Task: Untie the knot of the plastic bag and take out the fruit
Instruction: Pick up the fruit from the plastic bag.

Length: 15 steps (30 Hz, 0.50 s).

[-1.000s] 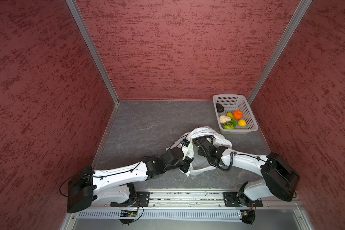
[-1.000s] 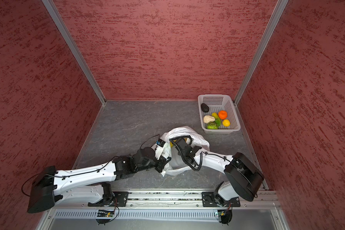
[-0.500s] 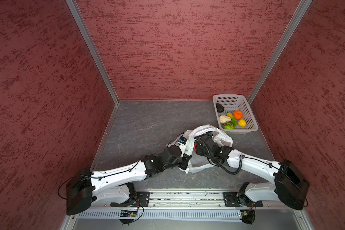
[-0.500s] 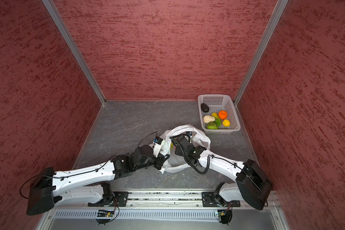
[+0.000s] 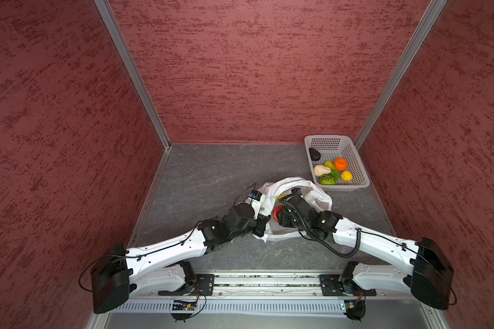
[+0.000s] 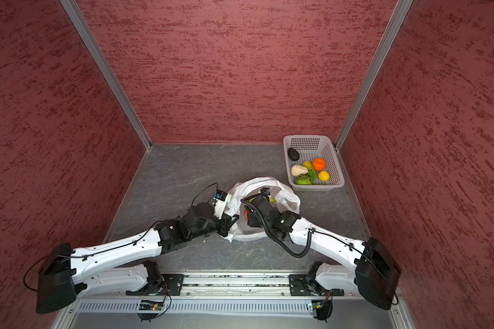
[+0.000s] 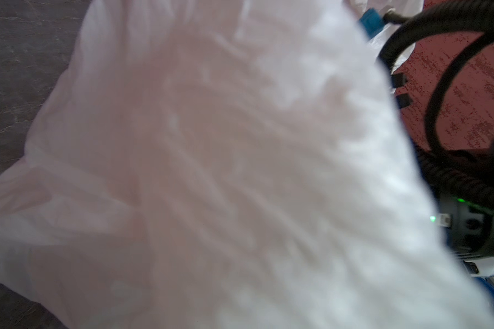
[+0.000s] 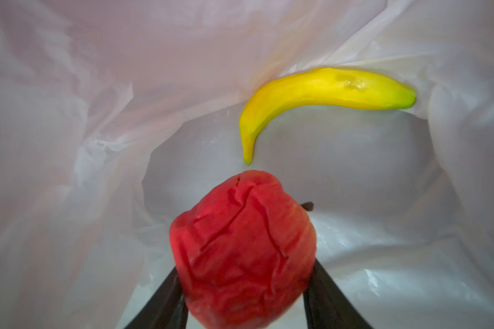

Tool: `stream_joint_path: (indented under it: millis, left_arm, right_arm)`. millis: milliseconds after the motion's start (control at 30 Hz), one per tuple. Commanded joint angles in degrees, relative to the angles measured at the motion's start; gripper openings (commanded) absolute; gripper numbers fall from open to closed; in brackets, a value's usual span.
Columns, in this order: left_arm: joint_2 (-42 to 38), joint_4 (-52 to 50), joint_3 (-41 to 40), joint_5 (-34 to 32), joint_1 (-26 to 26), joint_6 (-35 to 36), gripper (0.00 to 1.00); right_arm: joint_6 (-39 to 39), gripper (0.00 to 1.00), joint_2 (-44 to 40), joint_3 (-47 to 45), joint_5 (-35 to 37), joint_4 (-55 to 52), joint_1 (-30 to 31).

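Note:
The plastic bag (image 5: 315, 193) (image 6: 285, 193) lies crumpled on the grey floor with its mouth open; the knot does not show. My left gripper (image 5: 264, 225) (image 6: 232, 225) sits at the bag's near left edge, shut on a bunch of film; in the left wrist view the bag film (image 7: 211, 171) hides the jaws. My right gripper (image 5: 277, 213) (image 8: 243, 256) reaches into the bag mouth, shut on a red fruit (image 8: 243, 245) (image 6: 245, 214). A yellow banana (image 8: 311, 94) (image 5: 281, 197) lies inside the bag beyond it.
A white perforated basket (image 5: 328, 137) (image 6: 305, 136) stands at the back right corner, holding several pieces of fruit, among them an orange one (image 5: 340, 164) and a dark one (image 5: 315, 154). Red walls enclose the floor on three sides. The arms' rail runs along the front.
The right arm's elbow has swung toward the front and out to the right while its gripper stayed in the bag mouth. The left arm has barely moved.

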Motion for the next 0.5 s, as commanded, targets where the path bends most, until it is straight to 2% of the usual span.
stream_joint_path:
  millis: [0, 467]
  left_arm:
    - [0.9, 0.6, 0.2, 0.8, 0.4, -0.7, 0.0]
    - [1.1, -3.6, 2.4, -0.9, 3.1, -1.5, 0.0]
  right_arm:
    - [-1.0, 0.37, -2.6, 3.8, -0.3, -3.3, 0.9]
    - [-1.9, 0.37, -7.7, 16.9, -1.8, -18.0, 1.5]
